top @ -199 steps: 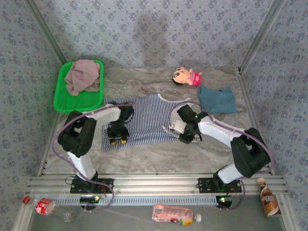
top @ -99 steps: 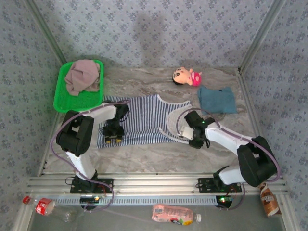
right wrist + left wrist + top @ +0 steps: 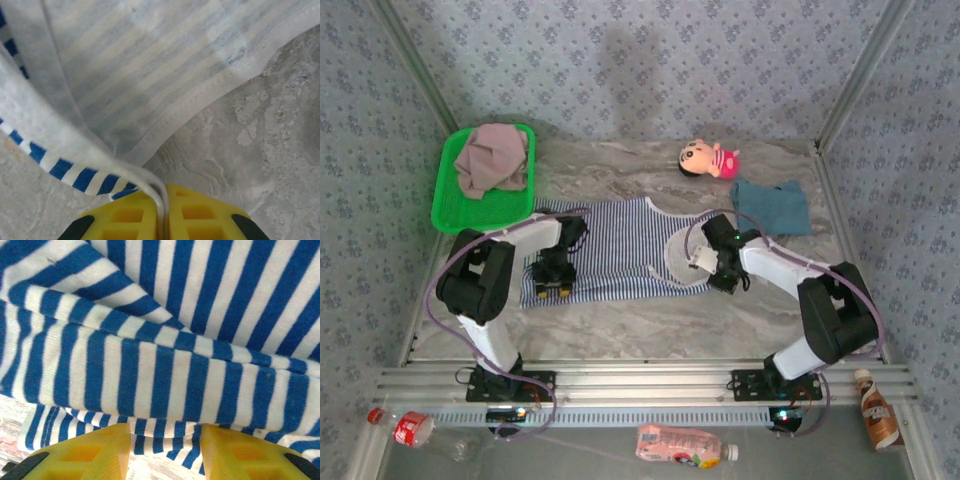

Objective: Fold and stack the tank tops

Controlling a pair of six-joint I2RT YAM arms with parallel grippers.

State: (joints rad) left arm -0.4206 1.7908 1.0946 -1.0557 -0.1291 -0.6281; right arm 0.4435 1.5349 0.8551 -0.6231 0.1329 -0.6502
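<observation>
The navy-and-white striped tank top [image 3: 620, 250] lies spread in the middle of the marble table [image 3: 620, 325]. My right gripper [image 3: 720, 268] is shut on its white-bound right edge [image 3: 150, 185], and a flap there is turned over with the pale inside [image 3: 680, 255] showing. My left gripper [image 3: 552, 278] sits low at the top's left hem. Its yellow fingers [image 3: 95, 452] stand apart with the bunched hem [image 3: 165, 390] lying between their tips, not pinched. The teal-blue tank top [image 3: 772, 207] lies folded at the right. The mauve tank top [image 3: 492, 158] is heaped in the green tray [image 3: 450, 210].
A pink plush doll [image 3: 708, 158] lies at the back, just behind the teal top. Bottles [image 3: 682, 445] [image 3: 412, 428] [image 3: 880, 408] lie off the table beyond the metal rail near the arm bases. Patterned walls close in both sides and the back.
My right gripper has shut on the striped top's right edge and moved slightly to the right, enlarging the turned-over flap. The left gripper shifted slightly left, then held still.
</observation>
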